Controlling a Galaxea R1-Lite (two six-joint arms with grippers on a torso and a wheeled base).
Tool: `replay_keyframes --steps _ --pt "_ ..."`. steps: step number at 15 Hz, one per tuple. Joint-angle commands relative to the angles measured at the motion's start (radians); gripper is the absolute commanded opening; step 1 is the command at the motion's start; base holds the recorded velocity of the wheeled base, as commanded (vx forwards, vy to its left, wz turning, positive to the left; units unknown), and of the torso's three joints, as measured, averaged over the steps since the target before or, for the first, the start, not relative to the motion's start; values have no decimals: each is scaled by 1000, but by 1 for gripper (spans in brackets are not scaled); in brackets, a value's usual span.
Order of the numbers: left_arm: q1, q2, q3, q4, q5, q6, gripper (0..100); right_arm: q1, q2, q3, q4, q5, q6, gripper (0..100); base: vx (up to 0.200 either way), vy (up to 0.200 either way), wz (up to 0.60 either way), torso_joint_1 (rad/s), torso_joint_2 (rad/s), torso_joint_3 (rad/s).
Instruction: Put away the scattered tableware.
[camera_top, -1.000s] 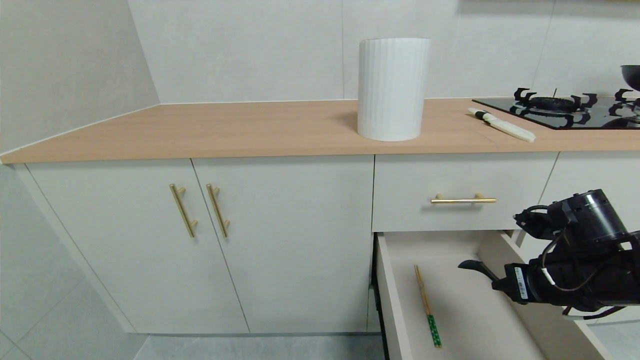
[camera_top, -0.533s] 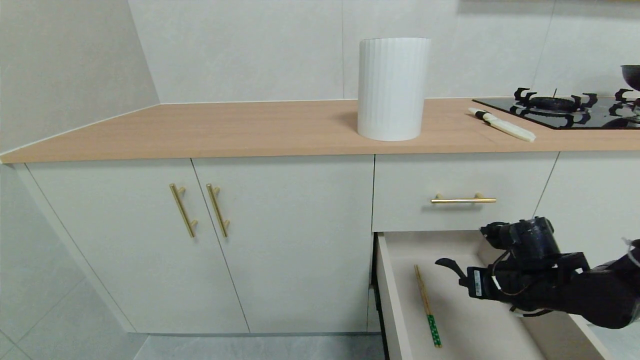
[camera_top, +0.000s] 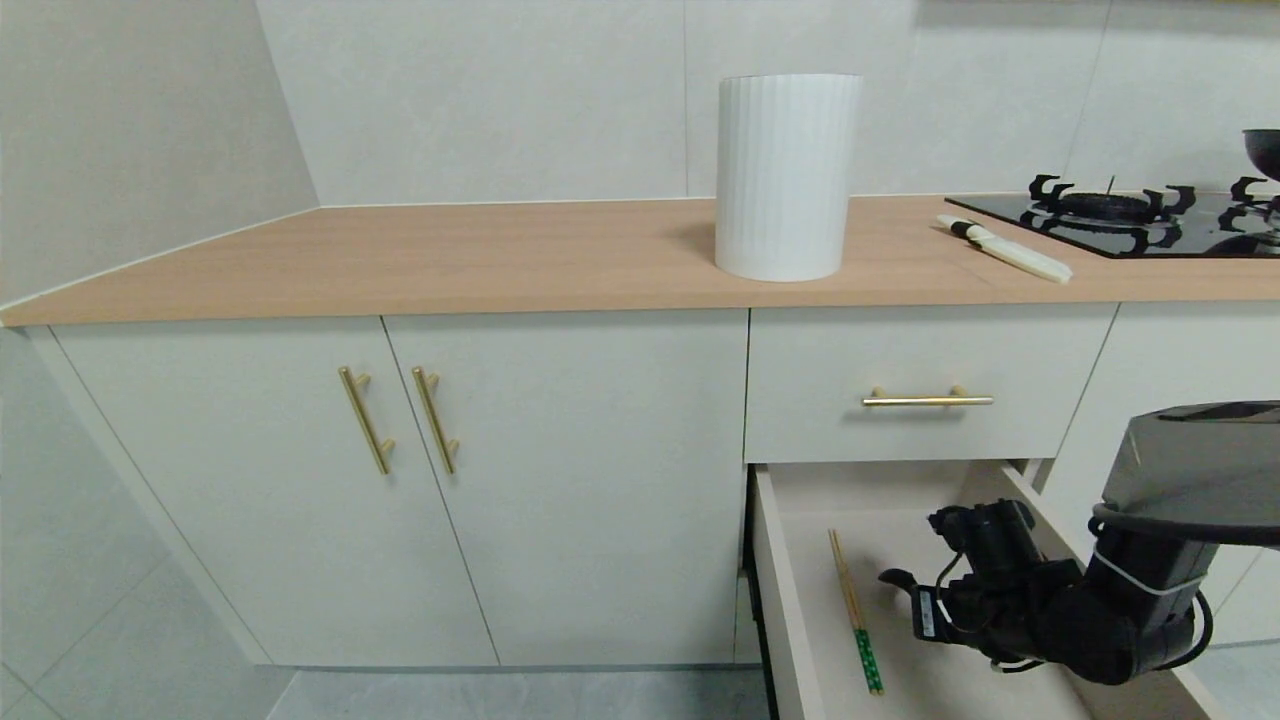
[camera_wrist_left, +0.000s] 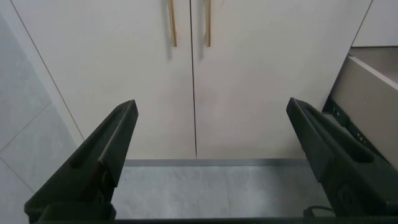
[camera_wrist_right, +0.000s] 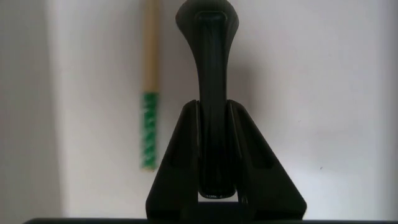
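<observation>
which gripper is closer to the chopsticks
Right. The right gripper, shut on a dark utensil, is in the drawer beside the chopsticks; the left gripper faces the cabinet doors.

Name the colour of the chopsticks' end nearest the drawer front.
Green with pale specks; the chopsticks show best in the head view.

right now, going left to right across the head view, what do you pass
left door handle → right door handle → white canister → white knife → black pot at the right edge
</observation>
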Motion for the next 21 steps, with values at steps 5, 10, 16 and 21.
replay_keyframes --steps 5,10,16,21 --pt "0 0 0 0 0 0 100 -9 112 -30 -3 -24 -2 0 0 0 0 0 0 0" --pt "0 0 0 0 0 0 100 -9 117 -30 -3 -26 -2 0 0 0 0 0 0 0" --pt "0 0 0 0 0 0 100 -8 120 -30 -3 -26 -2 0 0 0 0 0 0 0" --pt "0 0 0 0 0 0 100 -8 123 -31 -3 -40 -4 100 0 0 0 0 0 0"
